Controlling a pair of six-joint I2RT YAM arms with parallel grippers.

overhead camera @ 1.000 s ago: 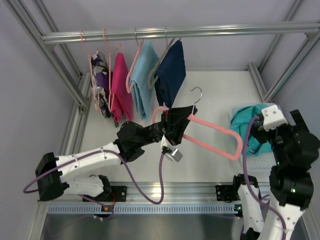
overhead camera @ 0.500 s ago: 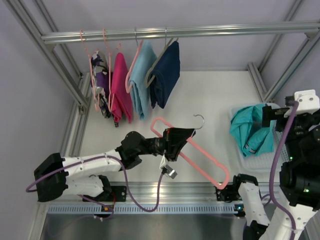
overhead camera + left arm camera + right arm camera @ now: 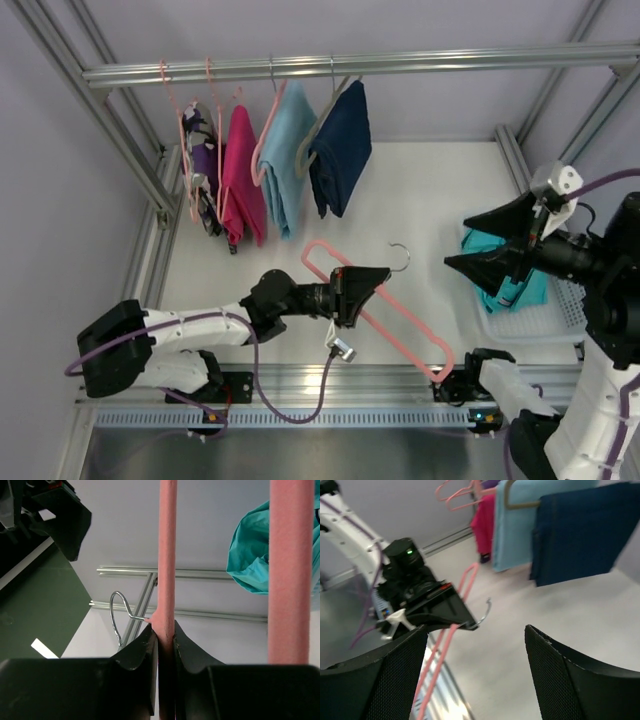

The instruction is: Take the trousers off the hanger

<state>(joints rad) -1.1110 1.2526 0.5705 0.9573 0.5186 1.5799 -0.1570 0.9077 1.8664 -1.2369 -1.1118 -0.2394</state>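
The left gripper (image 3: 164,630) is pinched tight on one bar of the bare hanger (image 3: 400,325), near its hook. To the right, the right gripper (image 3: 458,242) stands spread and empty above the trousers (image 3: 530,290), which lie heaped in a basket (image 3: 560,312). Farther back, other garments hang from a rail (image 3: 420,62).

A rail (image 3: 400,62) is seen spanning the top, from ten to two o'clock. Near eleven o'clock a purple garment (image 3: 203,160), a magenta garment (image 3: 240,175), a sky-blue garment (image 3: 290,150) and a navy garment (image 3: 340,150) are hung from it — ranged left to right, the last borne on a grey hanger (image 3: 318,125). A white bin (image 3: 530,333) is set on the table (image 3: 420,200) at three o'clock.
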